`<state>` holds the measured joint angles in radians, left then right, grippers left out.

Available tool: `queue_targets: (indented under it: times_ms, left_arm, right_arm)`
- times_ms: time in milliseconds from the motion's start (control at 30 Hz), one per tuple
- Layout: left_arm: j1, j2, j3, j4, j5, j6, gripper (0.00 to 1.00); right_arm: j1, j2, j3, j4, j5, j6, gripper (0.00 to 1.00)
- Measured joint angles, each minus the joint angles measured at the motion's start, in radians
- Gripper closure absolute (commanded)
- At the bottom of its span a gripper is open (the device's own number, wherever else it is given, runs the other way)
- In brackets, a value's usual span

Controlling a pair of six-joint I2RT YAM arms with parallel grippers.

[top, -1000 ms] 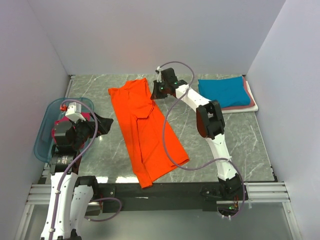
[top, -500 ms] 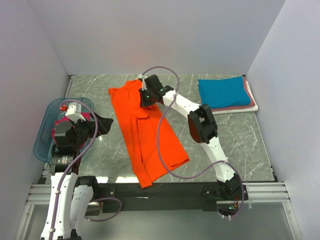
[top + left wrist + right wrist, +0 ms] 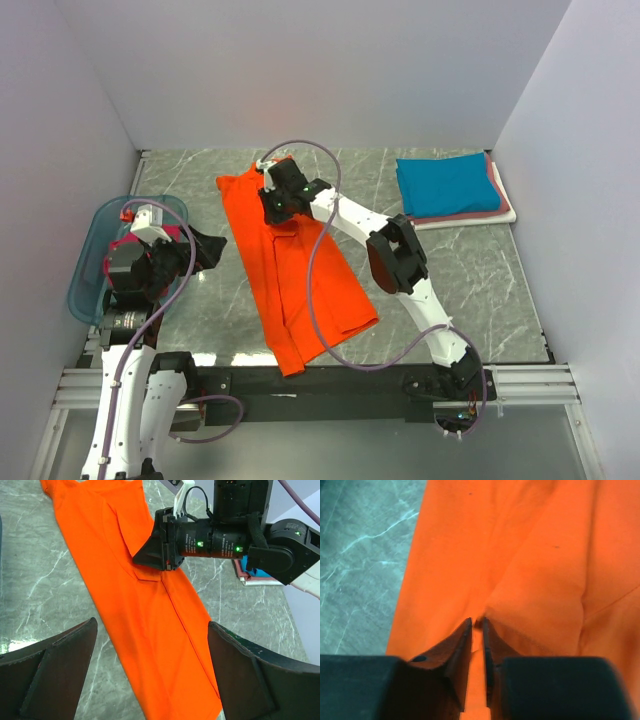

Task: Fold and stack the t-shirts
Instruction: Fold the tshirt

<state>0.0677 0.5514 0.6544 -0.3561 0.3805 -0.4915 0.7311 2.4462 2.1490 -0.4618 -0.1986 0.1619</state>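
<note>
**Marble table: R arm out over orange tee**

Grey-green marble table (image 3: 480,290) w/ pale walls (image 3: 300,70) on 3 sides. We see the orange tee (image 3: 290,270) lying long and flat in the mid of it. One side is folded in, and its low end is at the near edge.

R arm (image 3: 400,255) goes up from its base and bends at the elbow. Then it reaches far left and away from us, so the R gripper (image 3: 268,200) sits low on the top part of the tee. Its fingers (image 3: 457,645) point at a little raised fold of cloth, w/ just a thin gap btw them. We can't tell if they pinch the cloth or not.

L arm (image 3: 120,390) is tucked back by the blue tub (image 3: 85,285), which has a magenta tee (image 3: 120,246) in it. L gripper (image 3: 208,247) is spread wide w/ nothing in it, and it points at the orange tee.

Far right is a folded pile: teal tee (image 3: 447,183) on top, pink tee (image 3: 494,200) under it, white tee (image 3: 508,213) at the bottom.
</note>
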Motion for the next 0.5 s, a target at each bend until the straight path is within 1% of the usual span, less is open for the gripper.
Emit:
queue_targets:
  times_ms: [67,100,200,300,367,433,467,500]
  left_arm:
    - [0.0,0.0,0.0,0.0,0.0,0.0,0.03]
    - [0.0,0.0,0.0,0.0,0.0,0.0,0.03]
    - [0.0,0.0,0.0,0.0,0.0,0.0,0.01]
    - [0.0,0.003,0.0,0.002,0.0,0.001,0.01]
    - [0.0,0.014,-0.004,0.014,0.018,0.001,0.0]
    - [0.0,0.041,-0.012,0.037,0.066,0.003,0.01]
    - [0.0,0.06,-0.016,0.049,0.105,0.005,0.06]
    - [0.0,0.086,-0.019,0.068,0.153,0.005,0.07]
  right_arm:
    - [0.001,0.0,0.01,-0.007,-0.013,-0.004,0.68]
    - [0.002,0.0,0.015,-0.011,-0.031,-0.011,0.56]
    - [0.002,-0.004,0.026,-0.03,-0.086,-0.058,0.43]
    - [-0.003,-0.038,-0.01,-0.048,-0.163,-0.14,0.41]
    - [-0.012,-0.107,-0.088,-0.06,-0.235,-0.206,0.41]
    - [-0.034,-0.202,-0.182,-0.082,-0.332,-0.298,0.41]
    - [-0.048,-0.254,-0.226,-0.089,-0.377,-0.348,0.4]
    - [-0.07,-0.319,-0.284,-0.104,-0.426,-0.419,0.4]
